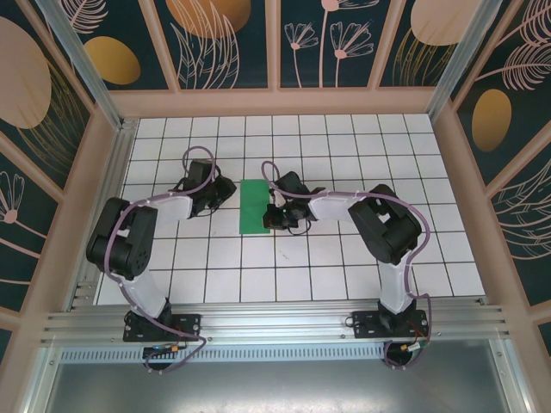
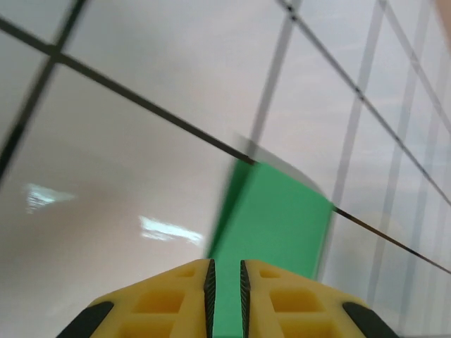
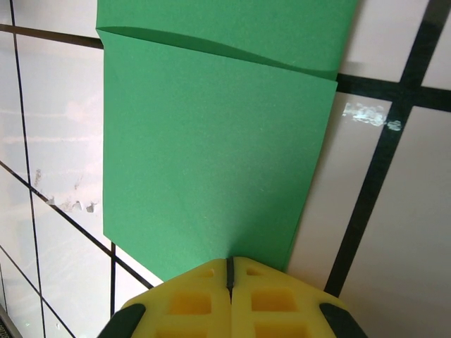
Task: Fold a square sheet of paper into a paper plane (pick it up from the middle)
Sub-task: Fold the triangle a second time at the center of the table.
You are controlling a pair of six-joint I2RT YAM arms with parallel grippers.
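The square sheet of paper [image 1: 255, 206] lies on the white tiled table as a bright green rectangle, folded over on itself, between the two grippers. In the right wrist view the paper [image 3: 211, 162] shows one layer lying over another, with a fold edge across the top. My right gripper [image 3: 230, 264] is shut, its yellow tips at the sheet's near edge. It reaches in from the right [image 1: 274, 215]. My left gripper [image 2: 225, 271] stands at the sheet's left side [image 1: 231, 191], jaws a narrow gap apart, with the green paper [image 2: 282, 218] showing through the gap.
The white grid table [image 1: 344, 267] is walled by wooden frames on three sides. An aluminium rail [image 1: 275, 323] runs along the near edge, where both arm bases are bolted. Free tiles lie in front of and behind the paper.
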